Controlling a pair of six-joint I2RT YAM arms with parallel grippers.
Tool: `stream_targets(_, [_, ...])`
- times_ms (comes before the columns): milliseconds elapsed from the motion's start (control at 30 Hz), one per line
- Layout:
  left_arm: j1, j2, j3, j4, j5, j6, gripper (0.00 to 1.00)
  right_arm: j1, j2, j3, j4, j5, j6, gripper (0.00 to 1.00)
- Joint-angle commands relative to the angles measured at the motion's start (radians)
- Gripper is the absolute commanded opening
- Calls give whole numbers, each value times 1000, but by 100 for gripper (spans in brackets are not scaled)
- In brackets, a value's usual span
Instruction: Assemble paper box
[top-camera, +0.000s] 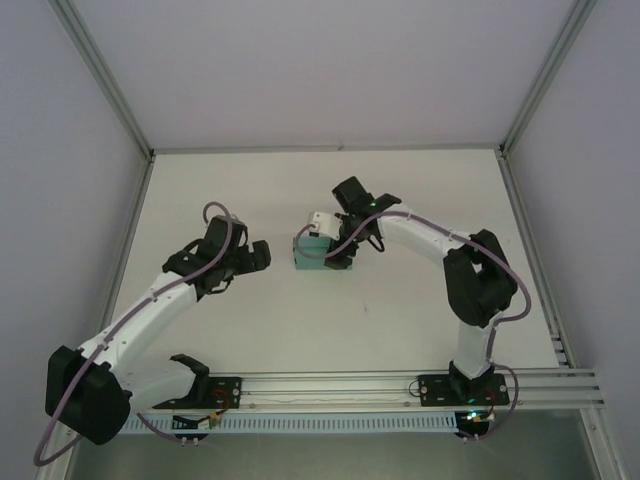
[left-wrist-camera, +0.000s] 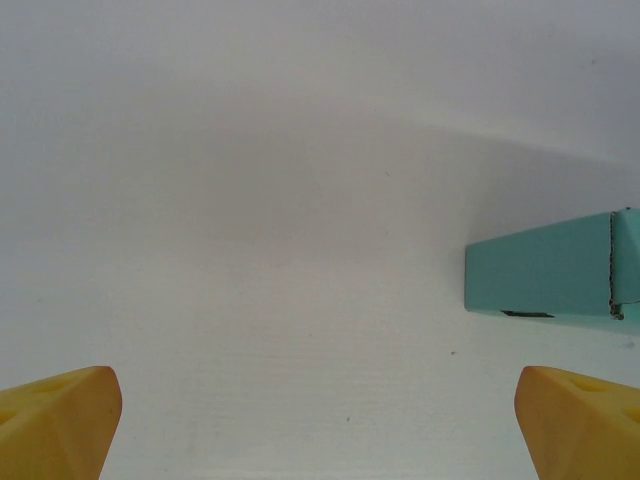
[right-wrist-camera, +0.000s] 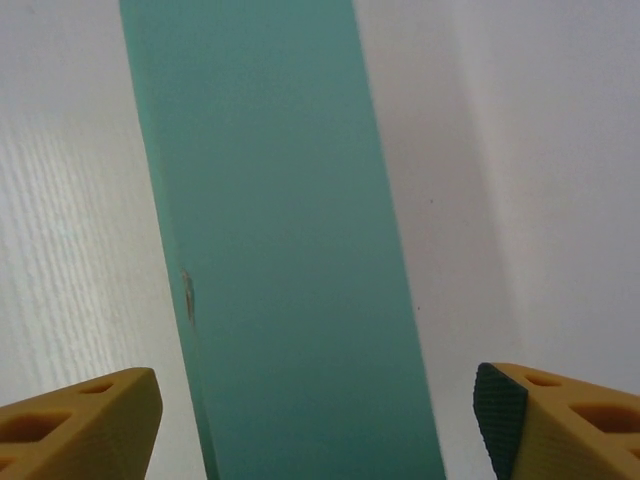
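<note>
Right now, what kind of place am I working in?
Likely a lab robot cell: a white table walled by plain pale panels in aluminium framing, with a mounting rail along its near edge.

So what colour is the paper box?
The paper box is plain teal-green, clearest in the right wrist view.

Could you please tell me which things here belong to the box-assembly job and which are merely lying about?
Job in hand:
- box, already box-shaped, on the table
- right hand, open, a finger either side of the box
- left hand, open, apart from the box

Just there:
- table
- rail at the near edge
- back wall
</note>
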Motion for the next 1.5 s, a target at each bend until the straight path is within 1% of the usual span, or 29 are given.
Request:
stream_targets(0, [7, -36, -14, -40, -49, -10, 100, 28, 22, 13, 9, 121, -9, 76])
stream_targets(100, [9, -53, -26, -35, -51, -11, 100, 45, 17, 6, 50, 195, 34, 66])
stream_targets(167, [9, -59, -34, -32, -54, -15, 100, 56, 13, -4, 90, 262, 66, 63])
stream_targets(267, [9, -63, -43, -28, -57, -20, 100, 76, 19, -21, 152, 409, 118, 61])
stream_targets(333, [9, -66, -47, -32, -62, -19, 100, 93, 30, -30, 184, 532, 153, 59])
stream_targets(400, [9, -68, -54, -32, -68, -20, 100, 105, 46, -38, 214, 646, 187, 54])
stream_targets(467, [9, -68, -56, -30, -67, -21, 100, 122, 72, -30, 220, 772, 231, 54])
stream_targets(533, [9, -68, -59, -23, -60, -22, 100, 139, 96, -19, 213, 868, 257, 54])
stream_targets(567, [8, -67, -59, -19, -55, -23, 100, 152, 109, -10, 197, 909, 275, 55])
stream_targets(633, [10, -62, -60, -11, -46, -27, 100, 175, 126, 4, 157, 933, 317, 59])
stream_targets(767, [9, -47, -54, -4, -45, -36, 100, 222, 129, 12, 52, 870, 409, 72])
stream_targets(867, [9, -35, -44, -5, -36, -42, 100, 247, 112, 10, -30, 742, 475, 86])
stream_targets(933, [10, -29, -40, -2, -28, -46, 100, 254, 82, -8, -45, 640, 507, 97])
stream_targets(967, [10, -24, -37, -3, -26, -47, 100, 252, 54, -25, -30, 583, 520, 100])
stream_targets(1033, [10, -17, -32, -5, -24, -51, 100, 253, -3, -65, 12, 494, 520, 100])
stream_targets(1100, [11, -9, -26, -4, -10, -57, 100, 248, -63, -96, 58, 433, 520, 100])
stream_targets(1200, [12, 2, -28, 28, 45, -73, 100, 195, -116, -98, 81, 352, 557, 100])
stream_targets(1300, [13, 30, -36, 109, 158, -105, 100, 75, -128, -77, 91, 256, 642, 100])
stream_targets(1367, [12, 68, -38, 186, 248, -136, 100, -24, -104, -42, 89, 165, 698, 100])
stream_targets(1467, [8, 150, -32, 326, 374, -186, 100, -148, -20, 52, 51, 25, 773, 95])
